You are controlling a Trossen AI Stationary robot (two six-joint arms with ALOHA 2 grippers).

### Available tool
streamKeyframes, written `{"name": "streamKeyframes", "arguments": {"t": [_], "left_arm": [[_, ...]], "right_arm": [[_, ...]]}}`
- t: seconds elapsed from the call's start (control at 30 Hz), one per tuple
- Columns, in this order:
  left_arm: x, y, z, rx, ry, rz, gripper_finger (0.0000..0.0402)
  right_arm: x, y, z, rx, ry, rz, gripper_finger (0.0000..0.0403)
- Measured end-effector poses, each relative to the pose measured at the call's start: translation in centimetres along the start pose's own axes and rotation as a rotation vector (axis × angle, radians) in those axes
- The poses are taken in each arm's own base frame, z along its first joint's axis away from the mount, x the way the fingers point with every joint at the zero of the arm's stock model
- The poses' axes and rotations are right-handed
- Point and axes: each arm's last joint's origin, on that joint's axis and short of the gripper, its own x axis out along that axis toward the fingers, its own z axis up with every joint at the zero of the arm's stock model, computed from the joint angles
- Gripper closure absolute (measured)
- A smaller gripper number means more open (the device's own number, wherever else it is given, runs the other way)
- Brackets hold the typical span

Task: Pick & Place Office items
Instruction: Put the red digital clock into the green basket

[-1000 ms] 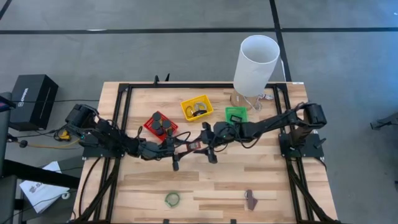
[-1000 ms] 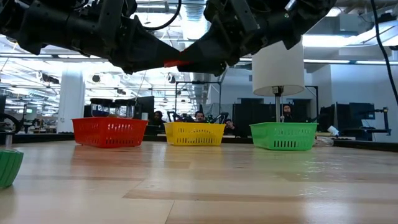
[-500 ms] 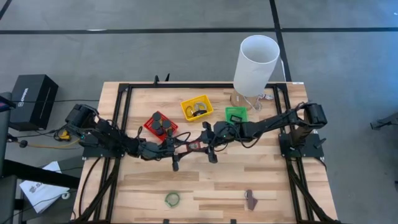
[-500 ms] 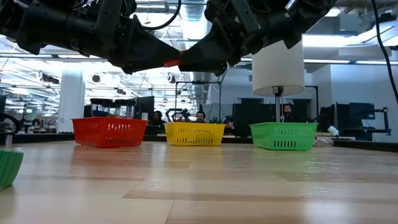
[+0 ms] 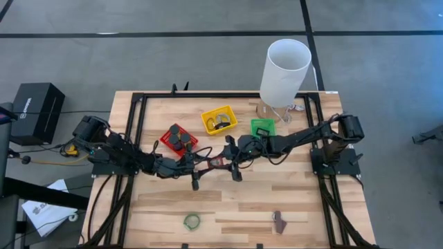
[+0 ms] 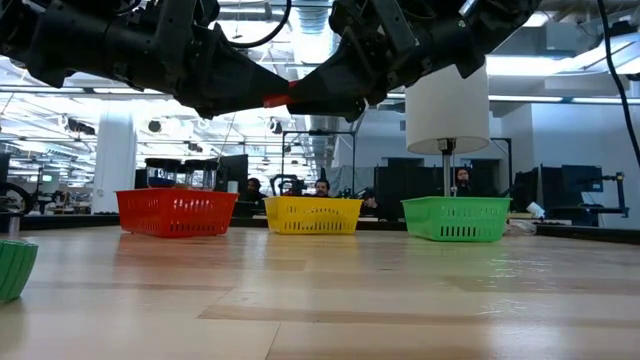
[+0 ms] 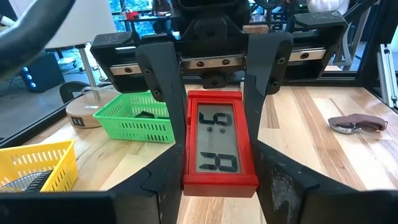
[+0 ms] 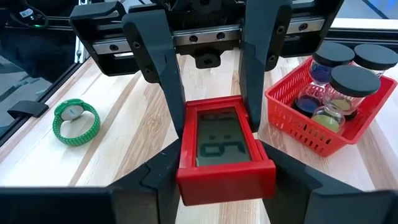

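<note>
Nothing has visibly moved since the earlier frames: both arms, the bins and the loose items sit as they did a second ago.

The left gripper [image 5: 208,163] and the right gripper [image 5: 223,160] meet nose to nose above the middle of the table [image 5: 304,207], and both are clamped on one red block [image 7: 219,146] with a grey display face. In the left wrist view the block stands between that gripper's two dark fingers [image 7: 166,93], its sides pressed by both; the right wrist view shows the same block [image 8: 224,149] gripped at its other end. In the low view the block [image 6: 277,101] is a small red patch held high over the wood, well clear of the tabletop.

Behind the grippers stand the red bin [image 5: 168,140] with black-lidded jars [image 8: 351,81] inside, the yellow bin [image 5: 208,124] and the green bin [image 5: 261,128], with the tall white cylinder [image 5: 284,69] at the far edge beyond the green one. The near half of the table is the open ground: only a green ring [image 5: 192,221] lies there toward the left and a brown-strapped watch [image 5: 278,221] toward the right, both close to the near edge and well apart from each other. Black frame rails [image 5: 131,138] run along both side edges.
</note>
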Motion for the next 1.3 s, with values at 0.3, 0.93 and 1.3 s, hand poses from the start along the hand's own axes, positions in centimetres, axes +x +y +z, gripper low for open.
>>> {"name": "streamKeyframes", "arguments": {"t": [0.3, 0.93, 1.3], "left_arm": [[0.0, 0.0, 0.0, 0.001, 0.002, 0.002, 0.0235], [0.0, 0.0, -0.1, -0.006, 0.003, -0.019, 0.0244], [0.0, 0.0, -0.1, -0.006, 0.003, -0.021, 0.024]], "right_arm": [[0.0, 0.2, 0.0, -0.001, 0.005, 0.005, 0.0187], [0.0, 0.4, -0.1, 0.026, 0.008, 0.009, 0.0173], [-0.1, -0.9, -0.1, 0.045, 0.009, -0.021, 0.0173]]}}
